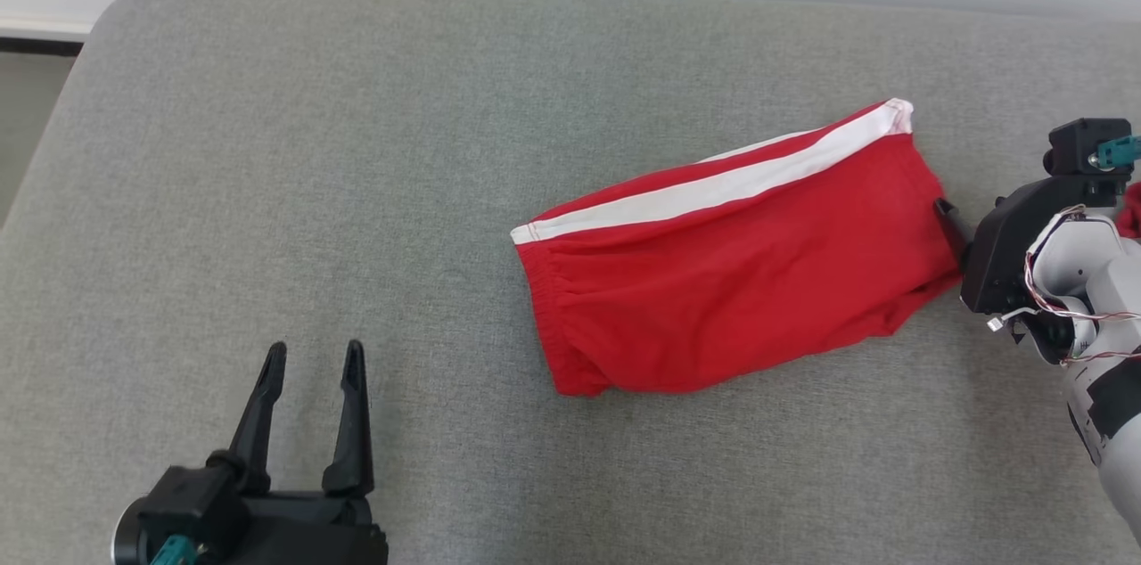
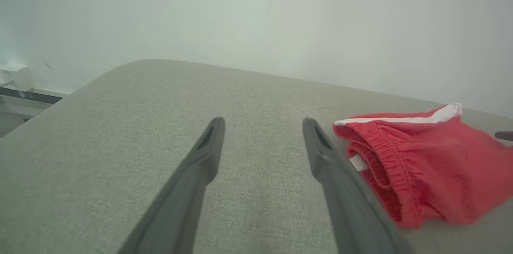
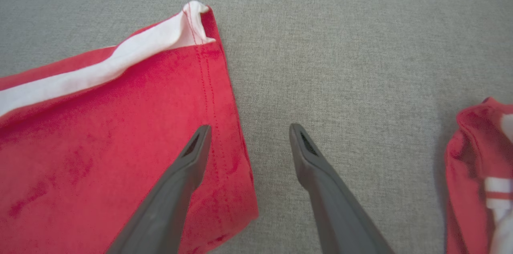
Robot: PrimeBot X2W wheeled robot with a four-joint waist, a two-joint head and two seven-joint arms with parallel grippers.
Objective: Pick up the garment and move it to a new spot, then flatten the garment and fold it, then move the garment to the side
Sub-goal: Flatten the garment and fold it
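Red shorts (image 1: 740, 280) lie folded on the grey cushion (image 1: 357, 146), right of centre. Left fingers (image 1: 352, 413) spread, empty, well apart. Right fingers (image 3: 182, 182) spread across the hem. I'd pinch all layers there and drag low, keeping the fold.

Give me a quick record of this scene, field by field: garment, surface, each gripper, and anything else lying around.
garment: red shorts with a white stripe, folded, lying on the surface
surface: grey padded top
left gripper: open, empty, apart from the shorts, on their waistband side
right gripper: open, holding nothing, one finger over the hem, the other over bare surface
other: second red and white cloth beyond the right gripper
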